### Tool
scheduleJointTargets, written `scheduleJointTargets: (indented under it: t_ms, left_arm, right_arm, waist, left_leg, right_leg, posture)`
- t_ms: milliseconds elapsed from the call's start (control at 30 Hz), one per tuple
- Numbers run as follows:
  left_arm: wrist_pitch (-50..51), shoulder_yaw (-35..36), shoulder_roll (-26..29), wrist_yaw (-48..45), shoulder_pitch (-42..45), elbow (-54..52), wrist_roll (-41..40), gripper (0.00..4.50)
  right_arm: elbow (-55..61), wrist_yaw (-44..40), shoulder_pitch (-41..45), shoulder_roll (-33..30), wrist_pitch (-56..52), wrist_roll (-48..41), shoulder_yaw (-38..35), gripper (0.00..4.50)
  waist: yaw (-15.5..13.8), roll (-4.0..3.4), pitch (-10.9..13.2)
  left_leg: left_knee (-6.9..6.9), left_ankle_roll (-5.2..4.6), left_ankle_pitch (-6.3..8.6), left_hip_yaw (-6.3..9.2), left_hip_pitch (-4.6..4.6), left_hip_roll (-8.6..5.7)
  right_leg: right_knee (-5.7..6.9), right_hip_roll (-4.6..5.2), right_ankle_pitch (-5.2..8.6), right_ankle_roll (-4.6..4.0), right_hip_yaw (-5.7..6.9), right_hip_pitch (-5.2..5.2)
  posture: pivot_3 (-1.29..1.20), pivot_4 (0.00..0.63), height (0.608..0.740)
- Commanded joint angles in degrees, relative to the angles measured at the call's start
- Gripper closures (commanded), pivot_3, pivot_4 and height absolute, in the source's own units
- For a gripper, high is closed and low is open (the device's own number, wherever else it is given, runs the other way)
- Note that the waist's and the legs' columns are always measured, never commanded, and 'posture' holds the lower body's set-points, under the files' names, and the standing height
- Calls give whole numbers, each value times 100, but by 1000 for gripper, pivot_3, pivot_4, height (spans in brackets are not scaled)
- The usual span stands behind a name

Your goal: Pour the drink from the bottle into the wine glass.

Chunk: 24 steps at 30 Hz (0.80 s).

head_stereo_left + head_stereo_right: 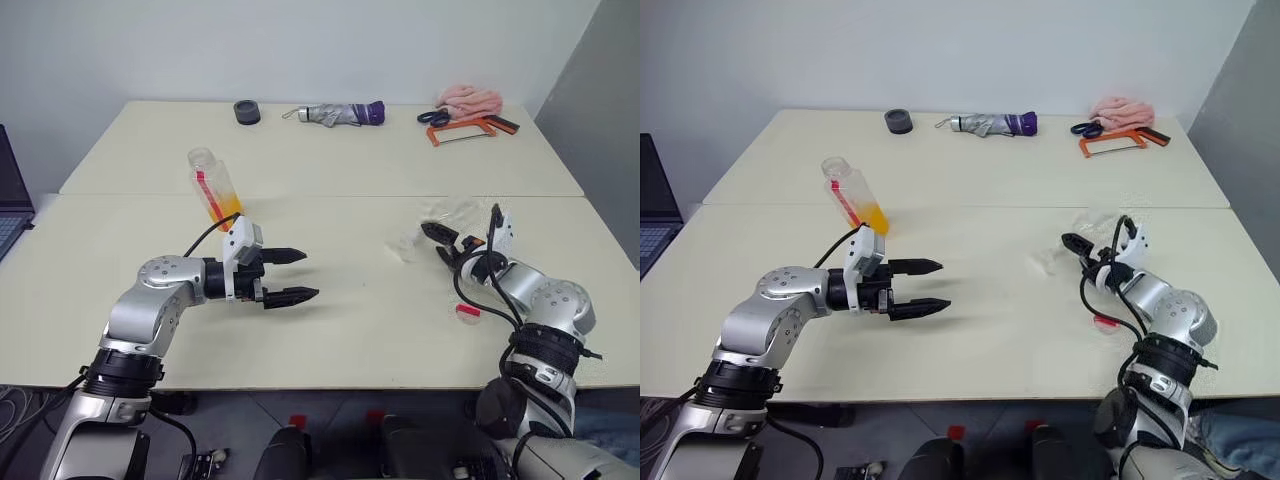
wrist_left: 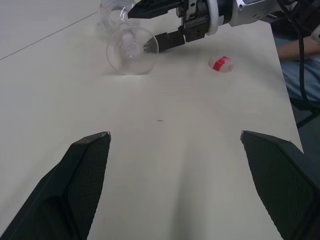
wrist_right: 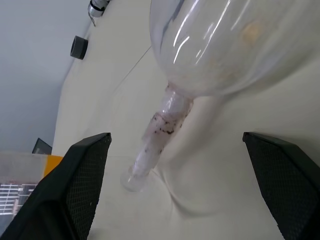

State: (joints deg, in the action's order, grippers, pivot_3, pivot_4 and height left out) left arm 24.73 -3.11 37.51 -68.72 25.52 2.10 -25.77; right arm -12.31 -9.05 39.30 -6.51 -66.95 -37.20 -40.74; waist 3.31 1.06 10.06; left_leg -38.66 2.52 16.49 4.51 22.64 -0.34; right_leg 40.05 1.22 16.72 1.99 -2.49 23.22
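The clear bottle (image 1: 215,188) stands at the left middle of the table, looking tilted, with the orange drink (image 1: 227,209) in its lower part and no cap on its neck. Its red-and-white cap (image 1: 467,311) lies by my right arm. The wine glass (image 1: 445,212) lies on its side at the right, its foot (image 2: 132,50) pointing toward my left arm. My right gripper (image 1: 458,218) is open, with the glass's stem (image 3: 160,130) and bowl between its fingers and no grip on it. My left gripper (image 1: 309,274) is open and empty, in front of the bottle, pointing at the glass.
Along the far edge lie a black round object (image 1: 247,112), a folded umbrella (image 1: 335,113), scissors (image 1: 433,117), an orange hacksaw (image 1: 462,131) and a pink cloth (image 1: 470,100). A laptop (image 1: 10,205) sits at the left edge. A seam (image 1: 320,196) joins the two tabletops.
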Motion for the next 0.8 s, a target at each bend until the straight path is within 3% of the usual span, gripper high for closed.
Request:
scheduleJointTargets:
  t_ms: [33,233,267,333,633,700,800]
  left_arm:
    - [-36,4,17,-46,112,-158,-4,45]
    - [-56,-26,-23,-53,102,-191,27,45]
    - [-57,-29,-28,-54,100,-192,34,9]
    - [-63,-38,-34,-53,92,-194,44,0]
    - [-130,-111,-27,-66,4,-211,95,0]
    - [-168,-111,-33,-75,-15,-175,111,0]
    - [-238,-108,-48,-86,-40,-97,138,0]
  right_arm:
    - [-313,-135,142,-128,335,-102,187,0]
    - [-1051,-357,403,-199,700,-126,478,0]
    - [-1121,-369,426,-208,736,-143,503,172]
    - [-1270,-372,477,-219,806,-171,511,619]
    - [-1589,-364,648,-176,925,-418,552,3854]
    - [-1503,-394,639,-220,921,-492,619,4295]
    - [-1364,-562,579,-348,1112,-405,873,4331]
  waist:
    - [0,0,0]
    - [2,0,0]
    - [6,0,0]
    - [11,0,0]
    - [9,-3,2]
    - [8,-3,2]
    - [-6,-7,5]
  left_leg:
    - [0,0,0,0,0,1]
    - [-1,0,0,-1,-1,1]
    - [-1,0,0,0,-1,1]
    - [0,0,0,-1,-1,2]
    - [0,0,0,3,2,5]
    - [0,0,0,3,1,4]
    - [-1,0,0,4,3,4]
  right_leg:
    - [0,0,0,0,0,0]
    - [0,-1,0,0,-1,0]
    - [0,-2,0,0,0,0]
    - [0,-2,0,0,-1,0]
    - [-1,3,0,0,1,1]
    - [0,4,0,0,0,1]
    - [-1,7,0,0,1,0]
  posture:
    - [0,150,740]
    - [0,150,740]
    - [0,150,740]
    - [0,150,740]
    - [0,150,740]
    - [0,150,740]
    - [0,150,740]
